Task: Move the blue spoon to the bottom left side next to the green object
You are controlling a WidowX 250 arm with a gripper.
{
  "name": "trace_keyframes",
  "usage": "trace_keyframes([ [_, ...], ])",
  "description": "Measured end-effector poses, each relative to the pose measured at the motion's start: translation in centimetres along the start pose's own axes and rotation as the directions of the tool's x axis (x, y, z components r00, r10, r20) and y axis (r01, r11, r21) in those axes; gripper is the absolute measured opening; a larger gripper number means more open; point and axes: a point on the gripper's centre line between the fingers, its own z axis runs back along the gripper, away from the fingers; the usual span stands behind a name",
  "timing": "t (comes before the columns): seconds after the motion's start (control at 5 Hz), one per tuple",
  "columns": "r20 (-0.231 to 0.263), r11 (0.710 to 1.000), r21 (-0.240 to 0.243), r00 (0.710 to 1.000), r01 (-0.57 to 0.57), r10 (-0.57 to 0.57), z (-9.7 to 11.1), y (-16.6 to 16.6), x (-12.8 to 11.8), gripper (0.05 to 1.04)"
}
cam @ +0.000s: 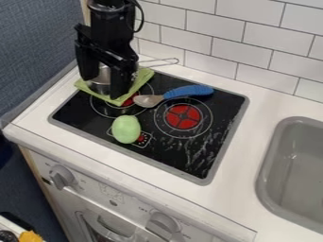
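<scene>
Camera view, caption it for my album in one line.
Blue-handled spoon and green object on a black stovetop, gripper at a pot.

One blue spoon (pixel 189 91) and one green object (pixel 126 129) are near the centre of the frame. Toward the upper left are one metal pot (pixel 99 84) and one green cloth (pixel 146 75). There is one black stovetop (pixel 205 137) with two burners (pixel 183 116) showing, one partly covered. Two knobs (pixel 61 177) sit along the lower left and bottom; one grey sink (pixel 268 175) is at the right edge.

Bright blue spoon handle (pixel 189 91)
</scene>
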Motion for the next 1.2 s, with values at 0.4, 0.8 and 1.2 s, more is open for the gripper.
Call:
trace_keyframes([
  [0.4,-0.008,0.975,0.029,0.976,0.219,-0.219,-0.2,-1.1,2.7,1.0],
  [0.8,0.17,0.852,0.104,0.834,0.514,-0.524,0.1,-3.7,9.4,1.0],
  [1.2,0.27,0.788,0.063,0.749,0.613,-0.604,-2.7,-5.4,14.1,1.0],
])
